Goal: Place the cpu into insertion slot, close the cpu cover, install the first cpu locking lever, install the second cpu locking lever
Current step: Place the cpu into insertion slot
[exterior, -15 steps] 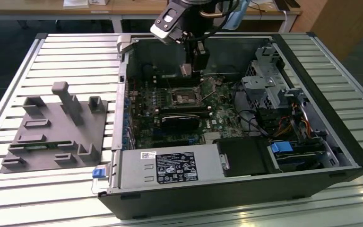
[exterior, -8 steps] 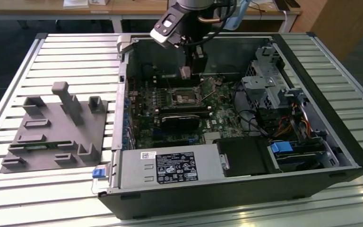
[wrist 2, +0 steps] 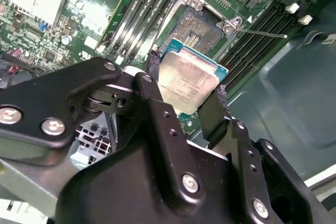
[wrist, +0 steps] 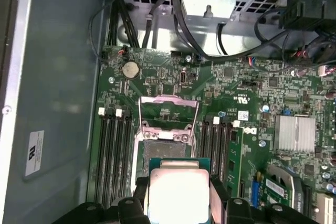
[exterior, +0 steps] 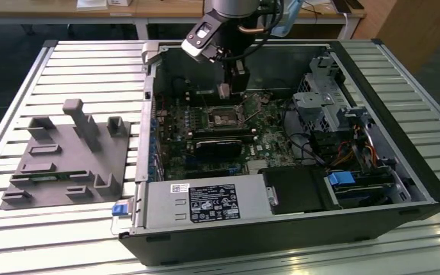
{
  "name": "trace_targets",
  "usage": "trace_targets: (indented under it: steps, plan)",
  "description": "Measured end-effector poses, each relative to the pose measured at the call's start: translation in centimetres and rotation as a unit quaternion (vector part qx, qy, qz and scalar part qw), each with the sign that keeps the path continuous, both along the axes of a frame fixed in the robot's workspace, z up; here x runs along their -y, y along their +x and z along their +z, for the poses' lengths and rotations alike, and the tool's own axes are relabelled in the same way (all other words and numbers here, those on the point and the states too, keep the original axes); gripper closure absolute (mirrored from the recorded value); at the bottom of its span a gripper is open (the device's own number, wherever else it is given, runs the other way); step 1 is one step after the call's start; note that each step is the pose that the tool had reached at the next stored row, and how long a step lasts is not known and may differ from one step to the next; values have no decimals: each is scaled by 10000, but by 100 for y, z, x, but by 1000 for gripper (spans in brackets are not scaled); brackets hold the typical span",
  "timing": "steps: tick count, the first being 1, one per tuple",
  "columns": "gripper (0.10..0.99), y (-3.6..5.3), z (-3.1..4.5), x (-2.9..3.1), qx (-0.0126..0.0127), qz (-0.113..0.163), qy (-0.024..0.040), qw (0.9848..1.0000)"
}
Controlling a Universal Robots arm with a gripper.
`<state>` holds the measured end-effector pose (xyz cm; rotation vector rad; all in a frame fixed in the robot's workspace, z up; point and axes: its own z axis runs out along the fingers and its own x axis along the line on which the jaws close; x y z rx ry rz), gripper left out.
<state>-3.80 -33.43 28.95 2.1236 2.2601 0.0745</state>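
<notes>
While the end effector (wrist 2: 189, 77) is clenched on the cpu (wrist 2: 188, 81), its two black fingers (wrist 2: 153, 64) pinch opposite edges of the chip. The cpu is a flat square with a dull silvery top, mottled by pale smears, and a thin green rim shows around the metal. It hangs above the motherboard, just beside the insertion slot (wrist 2: 200, 29) and not seated in it. In the first wrist view the cpu (wrist: 178, 195) sits at the near edge of the slot (wrist: 167, 148), whose dark centre lies bare. The cpu cover (wrist: 168, 98) stands swung open beyond it. Long memory slots (wrist: 114, 156) flank the socket. In the exterior view the end effector (exterior: 231, 86) reaches into the open computer case (exterior: 403, 172), which rests on the slatted tabletop (exterior: 90, 63).
</notes>
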Motion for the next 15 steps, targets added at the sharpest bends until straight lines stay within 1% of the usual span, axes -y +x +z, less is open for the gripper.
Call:
trace_targets:
  steps: [12, 13, 15]
  plan:
    - [545, -1, -218, -33, 0, -112, -2, 9999]
    - [545, -1, -249, -39, 0, -121, -3, 9999]
    - [545, -1, -286, -49, 0, -134, -5, 9999]
